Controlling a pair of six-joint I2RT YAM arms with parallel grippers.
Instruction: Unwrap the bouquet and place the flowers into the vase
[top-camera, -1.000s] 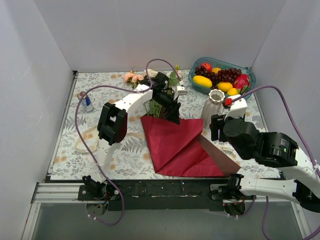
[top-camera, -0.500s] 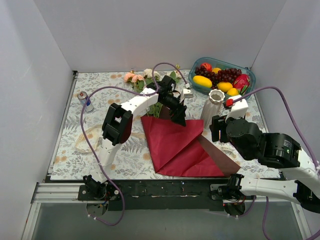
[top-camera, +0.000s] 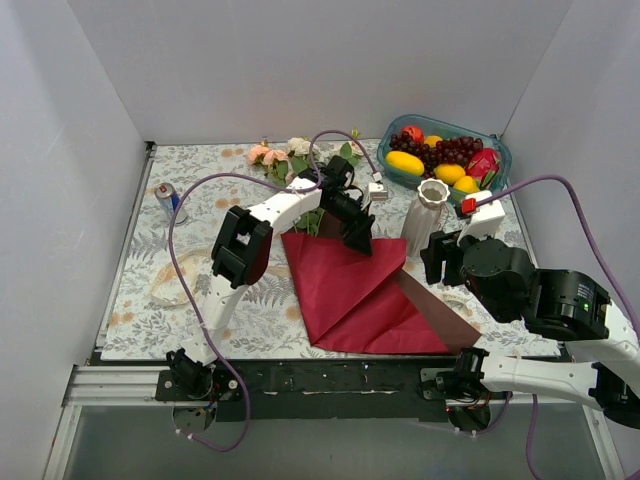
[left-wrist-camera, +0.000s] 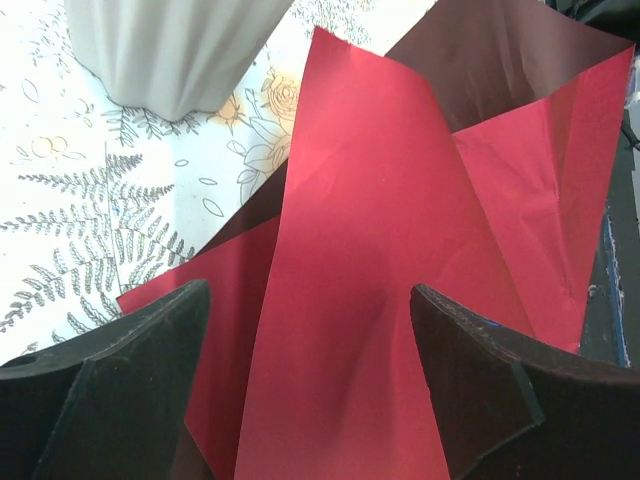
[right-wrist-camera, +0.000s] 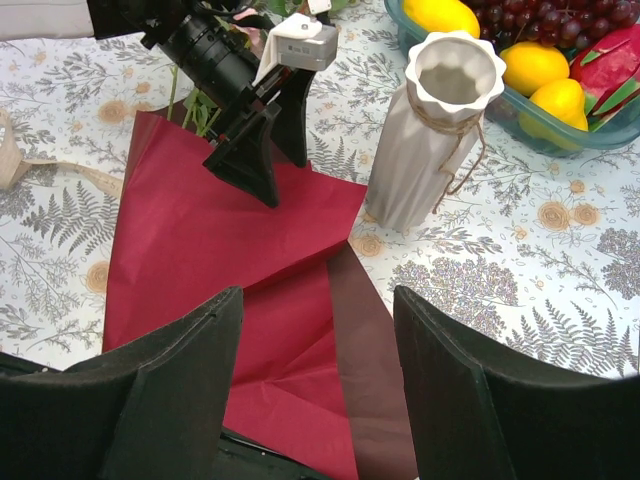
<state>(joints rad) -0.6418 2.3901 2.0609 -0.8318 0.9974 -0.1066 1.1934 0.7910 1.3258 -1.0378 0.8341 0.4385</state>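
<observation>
The dark red wrapping paper (top-camera: 350, 285) lies spread open on the table. The flowers (top-camera: 278, 155), pink and cream roses, lie at the back, and their green stems (top-camera: 312, 215) run toward the paper's top edge under my left arm. My left gripper (top-camera: 355, 235) hovers open over the paper's upper edge with only red paper (left-wrist-camera: 370, 250) below it and nothing between its fingers (left-wrist-camera: 110, 390). The white ribbed vase (top-camera: 428, 215) stands upright to the right of the paper. My right gripper (top-camera: 440, 258) hangs open near the vase (right-wrist-camera: 435, 140), above the paper's right corner (right-wrist-camera: 360, 330).
A teal bowl (top-camera: 497, 150) of fruit sits behind the vase at the back right. A drink can (top-camera: 170, 200) stands at the left edge. A loose cream ribbon (top-camera: 175, 280) lies on the leaf-patterned cloth at the left. White walls enclose the table.
My left arm has swung to the right, carrying its open gripper along the paper's top edge toward the vase. The right arm has shifted only slightly.
</observation>
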